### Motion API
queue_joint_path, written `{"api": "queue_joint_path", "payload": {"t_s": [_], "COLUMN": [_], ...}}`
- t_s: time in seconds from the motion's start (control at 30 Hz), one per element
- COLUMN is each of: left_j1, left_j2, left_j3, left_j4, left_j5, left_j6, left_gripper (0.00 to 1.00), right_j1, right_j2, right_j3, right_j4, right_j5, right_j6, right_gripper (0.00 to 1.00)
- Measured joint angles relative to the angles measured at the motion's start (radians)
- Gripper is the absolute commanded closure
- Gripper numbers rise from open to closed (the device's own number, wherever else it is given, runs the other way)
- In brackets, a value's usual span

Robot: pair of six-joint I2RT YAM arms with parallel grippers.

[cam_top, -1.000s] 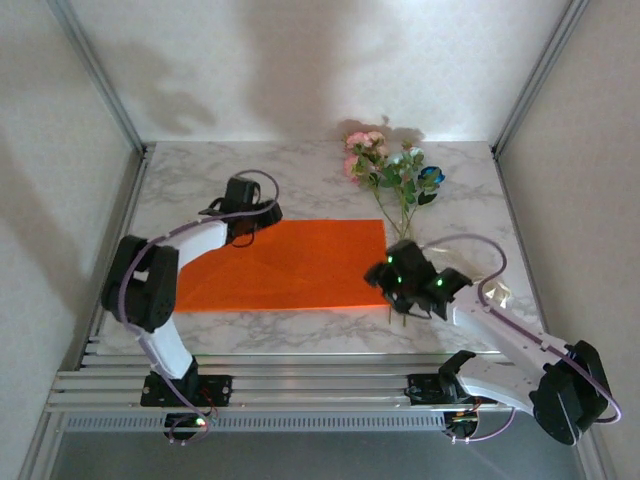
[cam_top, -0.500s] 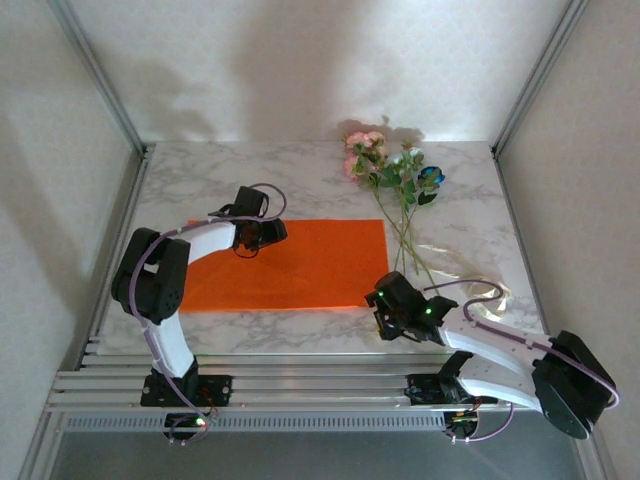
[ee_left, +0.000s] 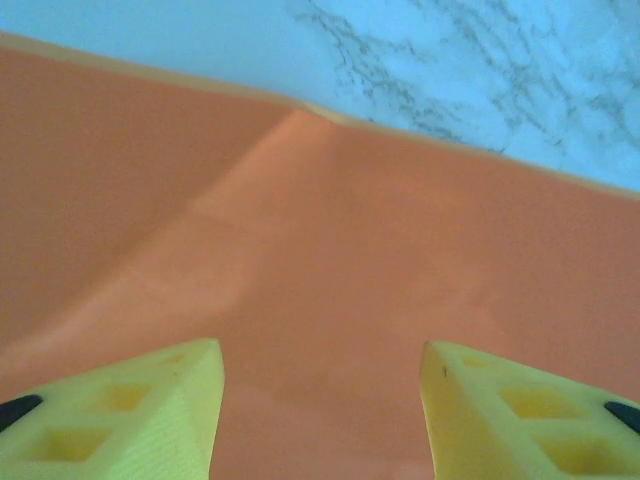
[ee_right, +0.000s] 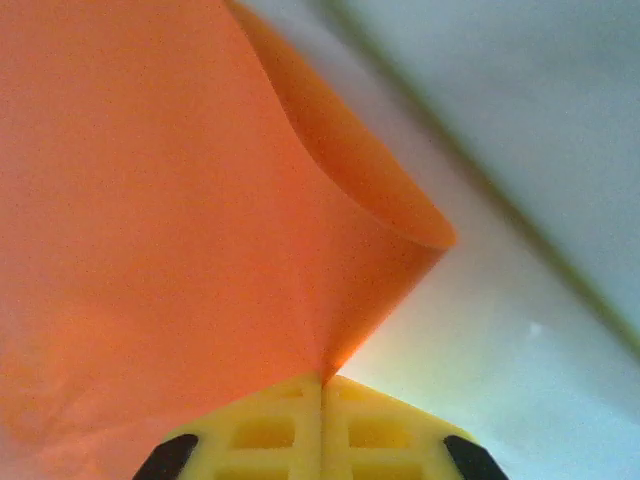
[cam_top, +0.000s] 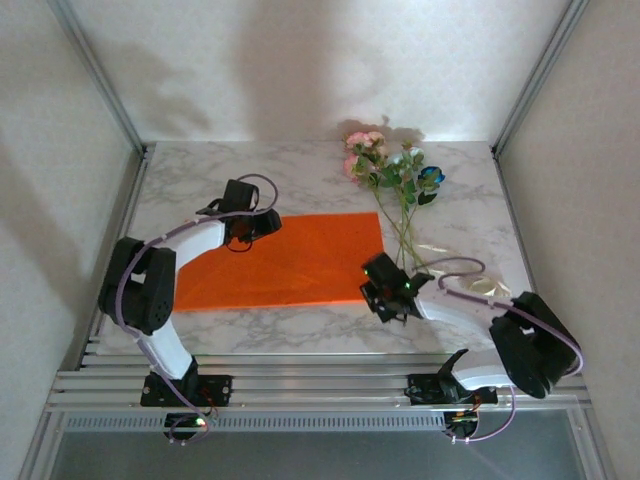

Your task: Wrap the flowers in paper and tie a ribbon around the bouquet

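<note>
The orange paper [cam_top: 290, 260] lies flat on the marble table, with its near right corner lifted and curled [ee_right: 370, 190]. My right gripper [cam_top: 380, 290] [ee_right: 322, 385] is shut on that corner, the sheet pinched between its yellow fingers [ee_right: 260, 430]. My left gripper [cam_top: 262, 228] [ee_left: 320, 370] hovers open low over the paper's far left part, with nothing between its fingers [ee_left: 150, 410]. The flowers [cam_top: 390, 170], pink and blue blooms with green leaves, lie at the back right, their thin stems [cam_top: 405, 235] running toward the paper's right edge. A pale ribbon [cam_top: 487, 287] lies by the right arm.
The marble table [cam_top: 200, 180] is walled by white panels and metal posts at the back corners. Aluminium rails [cam_top: 300, 375] run along the near edge, where both arm bases stand. A purple cable [cam_top: 470, 265] loops over the right arm.
My right gripper has come down onto the paper's near right corner and shut on it, lifting the corner. The left gripper has barely shifted.
</note>
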Motion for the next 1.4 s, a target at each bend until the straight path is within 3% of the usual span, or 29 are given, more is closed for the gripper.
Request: {"api": "queue_joint_path", "payload": {"t_s": [0.2, 0.33, 0.43, 0.57, 0.7, 0.97, 1.0, 1.1, 1.17, 1.27, 1.4], "left_j1": [0.092, 0.148, 0.165, 0.179, 0.206, 0.254, 0.257, 0.258, 0.260, 0.260, 0.254], "left_j2": [-0.080, -0.080, -0.057, -0.013, 0.035, 0.122, 0.135, 0.161, 0.156, 0.129, 0.045], "left_j3": [-0.004, -0.003, -0.001, 0.018, 0.039, 0.047, 0.047, 0.037, 0.023, -0.038, -0.174], "left_j4": [-0.013, -0.019, -0.032, -0.040, -0.039, -0.039, -0.039, -0.029, -0.008, 0.053, 0.133], "left_j5": [-0.024, -0.048, -0.061, -0.069, -0.075, -0.083, -0.082, -0.080, -0.072, -0.064, -0.016], "left_j6": [-0.037, -0.055, -0.056, -0.066, -0.080, -0.097, -0.097, -0.101, -0.108, -0.126, -0.185], "left_gripper": [0.44, 0.44, 0.44, 0.44, 0.44, 0.46, 0.47, 0.55, 0.58, 0.62, 0.63], "right_j1": [0.071, 0.109, 0.050, -0.134, -0.253, -0.331, -0.333, -0.334, -0.334, -0.334, -0.334], "right_j2": [0.032, -0.008, -0.043, -0.021, 0.129, 0.555, 0.615, 0.800, 0.902, 0.975, 0.909], "right_j3": [0.402, 0.469, 0.471, 0.540, 0.739, 1.157, 1.221, 1.442, 1.577, 1.673, 1.582], "right_j4": [-0.159, -0.266, -0.341, -0.351, -0.328, -0.286, -0.287, -0.316, -0.353, -0.413, -0.459], "right_j5": [0.052, 0.070, 0.063, -0.006, -0.113, -0.273, -0.287, -0.311, -0.313, -0.284, -0.212], "right_j6": [-0.429, -0.641, -0.768, -0.927, -1.065, -1.202, -1.202, -1.184, -1.160, -1.109, -0.999], "right_gripper": [1.00, 1.00, 1.00, 1.00, 1.00, 1.00, 0.96, 0.65, 0.53, 0.43, 0.39]}}
